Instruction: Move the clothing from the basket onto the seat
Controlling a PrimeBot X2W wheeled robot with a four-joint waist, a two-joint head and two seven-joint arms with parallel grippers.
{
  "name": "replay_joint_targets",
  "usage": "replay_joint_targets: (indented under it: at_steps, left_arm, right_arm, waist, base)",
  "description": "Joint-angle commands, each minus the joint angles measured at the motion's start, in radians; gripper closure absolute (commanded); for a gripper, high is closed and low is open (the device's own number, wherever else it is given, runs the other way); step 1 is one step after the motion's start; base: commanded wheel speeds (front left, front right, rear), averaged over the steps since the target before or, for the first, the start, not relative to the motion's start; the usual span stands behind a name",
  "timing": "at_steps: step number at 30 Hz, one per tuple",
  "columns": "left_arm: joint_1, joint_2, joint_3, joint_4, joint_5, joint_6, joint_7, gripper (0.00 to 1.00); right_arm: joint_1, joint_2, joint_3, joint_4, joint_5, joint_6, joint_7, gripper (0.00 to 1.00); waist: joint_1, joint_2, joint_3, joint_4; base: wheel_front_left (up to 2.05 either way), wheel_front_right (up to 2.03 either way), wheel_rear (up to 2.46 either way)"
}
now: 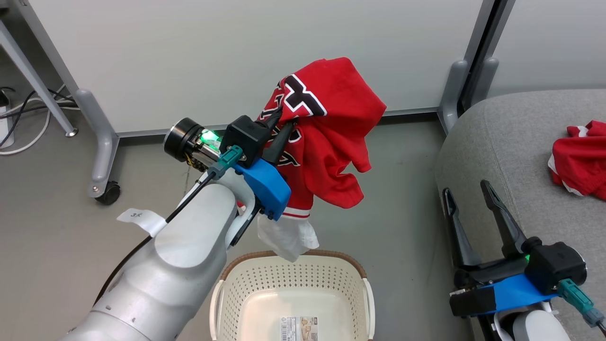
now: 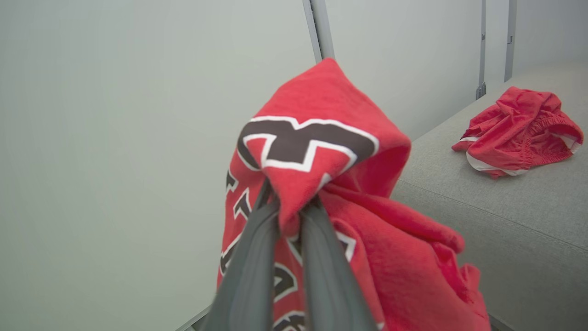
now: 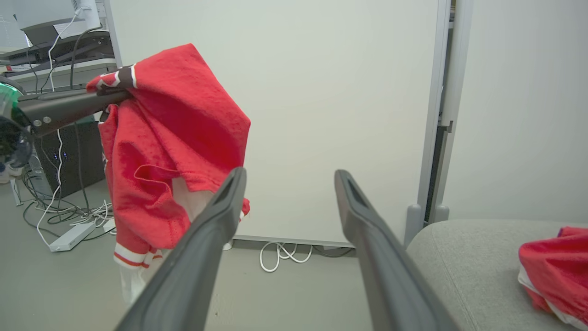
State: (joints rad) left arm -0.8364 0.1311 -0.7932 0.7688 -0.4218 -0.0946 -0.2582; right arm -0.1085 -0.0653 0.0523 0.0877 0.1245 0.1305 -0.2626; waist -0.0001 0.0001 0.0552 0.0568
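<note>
My left gripper (image 1: 280, 124) is shut on the red jersey (image 1: 326, 137), which hangs in the air above the far rim of the cream basket (image 1: 236, 303). In the left wrist view the two fingers pinch a fold of the jersey (image 2: 321, 151) with black-white lettering. The red shorts (image 1: 580, 158) lie crumpled on the grey seat (image 1: 502, 137) at the right; the shorts (image 2: 519, 131) rest well in from its edge. My right gripper (image 1: 468, 194) stands open and empty by the seat's front left corner, its fingers (image 3: 216, 230) spread wide.
A white panel wall with grey posts (image 1: 457, 85) stands behind. A wheeled frame leg (image 1: 102, 156) and cables (image 1: 23, 118) are at the left. The basket holds nothing but a label (image 1: 298, 329) on its floor. Grey floor lies between basket and seat.
</note>
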Motion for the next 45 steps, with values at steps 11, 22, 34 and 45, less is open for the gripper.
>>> replay_joint_targets:
  at_steps: [11, 22, 34, 45]
  left_arm:
    - [0.016, 0.013, -0.014, -0.053, -0.009, 0.015, 0.015, 1.0]
    - [-0.017, -0.003, -0.035, -0.08, -0.003, 0.02, 0.019, 1.0]
    - [-0.052, -0.037, -0.062, -0.092, 0.003, 0.021, 0.008, 1.0]
    - [-0.072, -0.064, -0.092, -0.106, 0.0, 0.02, 0.0, 1.0]
  right_arm:
    - [-0.025, 0.008, 0.075, -0.006, 0.011, 0.001, -0.003, 0.0]
    - [-0.164, -0.009, 0.271, 0.092, 0.013, 0.001, -0.003, 0.0]
    - [-0.337, -0.001, 0.348, 0.333, -0.006, 0.001, -0.004, 0.0]
    - [-0.455, 0.015, 0.361, 0.499, 0.016, 0.001, -0.003, 0.61]
  waist:
    - [0.0001, -0.0001, 0.007, 0.012]
    - [0.0001, -0.0001, 0.041, 0.045]
    - [0.0001, -0.0001, 0.083, 0.091]
    - [0.0001, -0.0001, 0.103, 0.127]
  base:
    - [0.0, 0.0, 0.0]
    - [0.0, 0.0, 0.0]
    - [0.0, 0.0, 0.0]
    - [0.0, 0.0, 0.0]
